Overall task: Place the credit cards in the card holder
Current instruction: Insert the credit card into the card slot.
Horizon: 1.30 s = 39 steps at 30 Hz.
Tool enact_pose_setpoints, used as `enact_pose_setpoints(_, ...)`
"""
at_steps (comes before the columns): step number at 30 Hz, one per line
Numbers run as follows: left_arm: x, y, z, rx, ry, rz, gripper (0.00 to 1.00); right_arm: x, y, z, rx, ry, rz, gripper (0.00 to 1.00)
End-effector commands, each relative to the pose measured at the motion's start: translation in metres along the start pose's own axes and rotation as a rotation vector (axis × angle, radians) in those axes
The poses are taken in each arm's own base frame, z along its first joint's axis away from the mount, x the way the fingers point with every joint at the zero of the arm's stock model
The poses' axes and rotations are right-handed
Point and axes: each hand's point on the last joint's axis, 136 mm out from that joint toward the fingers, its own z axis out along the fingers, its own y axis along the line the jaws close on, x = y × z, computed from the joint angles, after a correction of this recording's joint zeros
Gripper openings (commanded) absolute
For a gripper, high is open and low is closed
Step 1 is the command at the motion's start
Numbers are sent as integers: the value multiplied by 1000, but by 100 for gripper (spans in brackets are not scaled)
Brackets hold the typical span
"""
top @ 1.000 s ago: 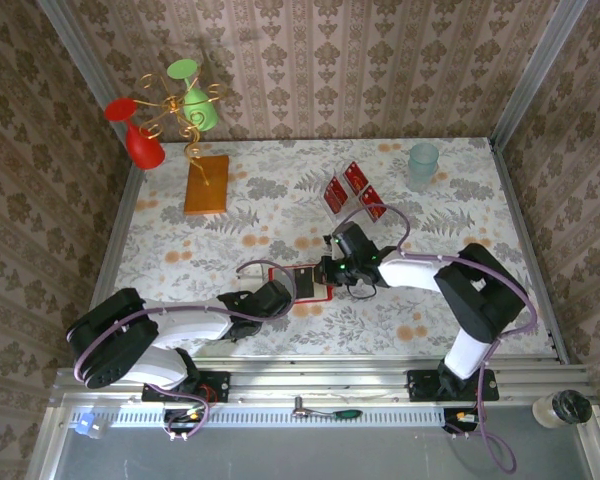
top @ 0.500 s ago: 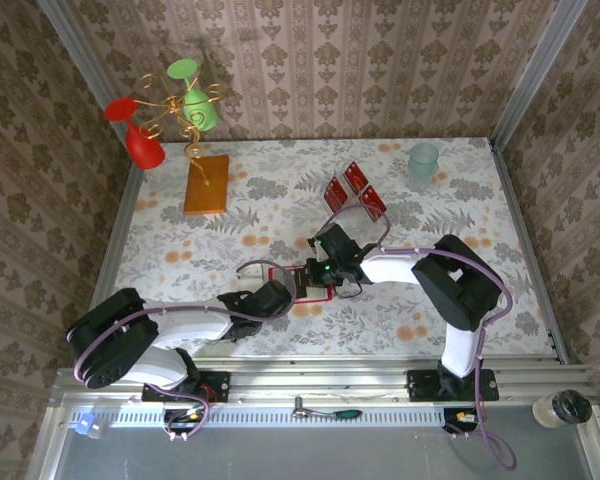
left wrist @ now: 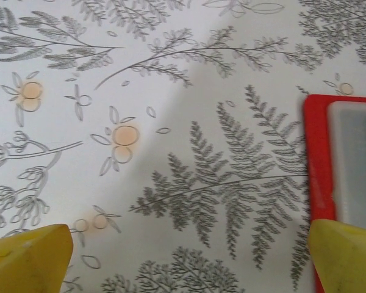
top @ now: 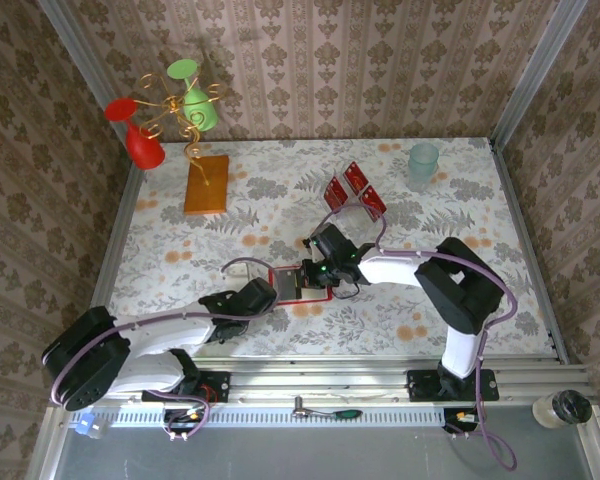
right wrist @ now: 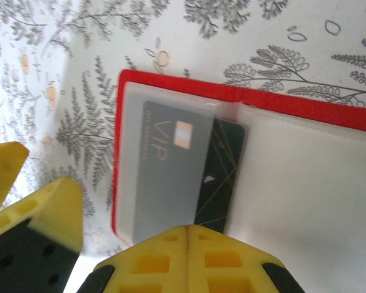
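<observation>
An orange-brown slab (top: pixel 207 184) lies upper left on the floral surface (top: pixel 180 250); a pale cup (top: pixel 423 164) stands upper right.

A robot test booth, probably in a lab: damask wallpaper panels (top: pixel 320 70) box in a floral-covered table (top: pixel 480 200), with two arms (top: pixel 170 335) bolted to a metal rail (top: pixel 320 385) at its near edge.

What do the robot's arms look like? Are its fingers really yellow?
Yes! The left arm and right arm have white tube-shaped links with chunky black joints, and purple cables loop along them. The fingers are bright yellow wedges; the right ones have black backing and little square holes.
</observation>
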Motion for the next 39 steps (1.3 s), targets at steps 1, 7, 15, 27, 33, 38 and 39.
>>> enact_pose_setpoints(1, 9, 16, 1, -36, 30, 40, 100, 1, 2, -13, 32, -7, -30, 0)
enact_pose_setpoints(7, 9, 18, 4, -35, 35, 41, 100, 5, -4, -9, 47, 10, -35, 0)
enact_pose_setpoints(15, 7, 11, 8, -24, 38, 55, 100, 4, -5, -2, 52, 18, -34, 0)
enact_pose_setpoints(27, 8, -3, 18, -4, 56, 69, 100, 4, -2, 11, 54, 55, -47, 0)
enact_pose_setpoints(33, 11, -6, 21, 2, 64, 71, 100, 9, 2, 20, 53, 73, -52, 0)
enact_pose_setpoints(38, 11, -6, 21, 4, 66, 71, 100, 5, 10, 15, 35, 65, -58, 0)
enact_pose_setpoints(39, 12, -6, 21, 3, 67, 71, 100, 3, 12, 12, 32, 59, -63, 0)
